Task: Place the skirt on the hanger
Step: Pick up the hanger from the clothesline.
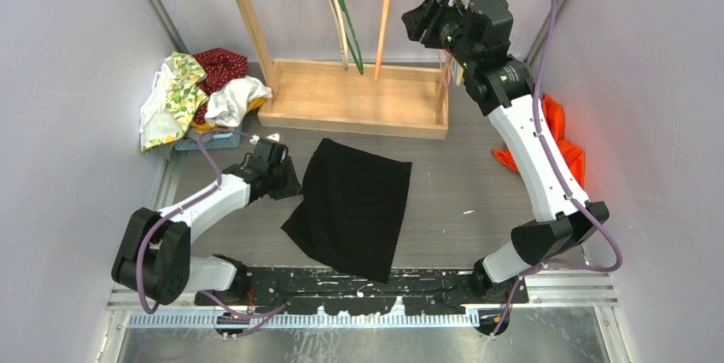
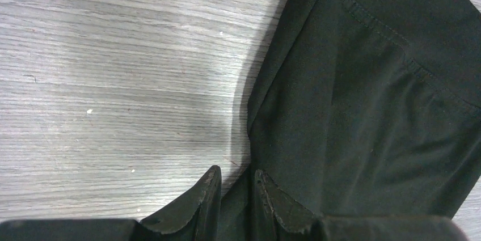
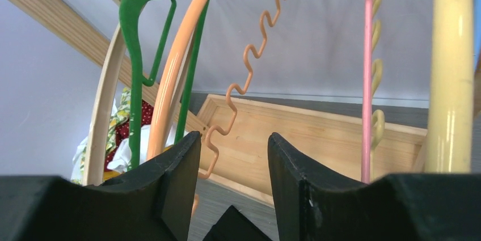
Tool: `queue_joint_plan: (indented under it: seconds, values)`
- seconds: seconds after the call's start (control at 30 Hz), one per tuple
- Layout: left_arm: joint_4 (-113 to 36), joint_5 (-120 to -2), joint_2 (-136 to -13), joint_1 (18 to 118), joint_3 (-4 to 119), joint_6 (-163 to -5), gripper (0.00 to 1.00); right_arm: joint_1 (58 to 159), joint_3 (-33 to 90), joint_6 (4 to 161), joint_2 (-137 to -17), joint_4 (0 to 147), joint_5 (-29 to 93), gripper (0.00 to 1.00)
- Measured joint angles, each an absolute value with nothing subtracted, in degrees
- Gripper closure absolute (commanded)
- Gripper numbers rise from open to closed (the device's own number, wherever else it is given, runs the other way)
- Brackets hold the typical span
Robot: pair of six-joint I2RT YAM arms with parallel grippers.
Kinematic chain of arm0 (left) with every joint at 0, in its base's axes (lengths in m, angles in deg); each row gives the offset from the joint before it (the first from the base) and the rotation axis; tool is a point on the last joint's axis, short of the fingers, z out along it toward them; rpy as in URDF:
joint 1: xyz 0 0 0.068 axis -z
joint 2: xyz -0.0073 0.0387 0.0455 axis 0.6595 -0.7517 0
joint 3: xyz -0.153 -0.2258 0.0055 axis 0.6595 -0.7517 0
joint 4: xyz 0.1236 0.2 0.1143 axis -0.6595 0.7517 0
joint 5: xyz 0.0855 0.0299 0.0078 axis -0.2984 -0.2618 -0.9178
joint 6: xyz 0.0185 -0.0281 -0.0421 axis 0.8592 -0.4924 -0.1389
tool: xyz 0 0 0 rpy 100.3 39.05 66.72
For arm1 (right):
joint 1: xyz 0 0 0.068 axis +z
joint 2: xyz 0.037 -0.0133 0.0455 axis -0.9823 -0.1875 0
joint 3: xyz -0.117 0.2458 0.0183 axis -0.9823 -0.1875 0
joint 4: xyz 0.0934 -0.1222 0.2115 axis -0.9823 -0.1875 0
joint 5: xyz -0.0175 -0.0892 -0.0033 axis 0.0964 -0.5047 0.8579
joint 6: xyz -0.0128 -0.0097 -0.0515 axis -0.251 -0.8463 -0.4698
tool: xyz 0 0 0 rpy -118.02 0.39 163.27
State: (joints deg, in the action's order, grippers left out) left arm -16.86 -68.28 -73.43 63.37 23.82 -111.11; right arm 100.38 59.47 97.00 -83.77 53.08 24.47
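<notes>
- On the grey, wood-grained counter (image 1: 461, 201) a black skirt (image 1: 354, 205) lies flat near the middle, its waistband toward the far side. Small white specks dot the bare surface beside it.
- At the skirt's left edge, the left pincer (image 1: 289, 182) sits low on the counter. The wrist view shows its fingers (image 2: 207, 198) drawn close together, with a fold of the black fabric lying beneath them.
- Behind the skirt stands a pale wooden rack base (image 1: 359, 98), with slanted posts rising out of view.
- Up at the rack, the right pincer (image 3: 233, 139) is raised with its jaws apart and nothing in them. Beyond it hang a green hanger (image 3: 136, 54), a peach wavy hanger (image 3: 249, 59) and a pink hanger (image 3: 370, 54).
- Against the far left corner sits a heap of patterned and white clothes (image 1: 201, 94).
- By the right wall lies an orange cloth (image 1: 559, 137), partly hidden by the right arm.
- Plain pale walls (image 1: 60, 81) enclose the counter on three sides.
</notes>
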Motion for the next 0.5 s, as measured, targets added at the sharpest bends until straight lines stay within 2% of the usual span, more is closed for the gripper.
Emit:
queue_joint_plan:
  seconds: [0.5]
  values:
    - [-17.10,-67.69,-73.61,63.37,23.82,-111.09,0.71,100.56,59.28,91.95,-83.35,50.85,14.83,0.45]
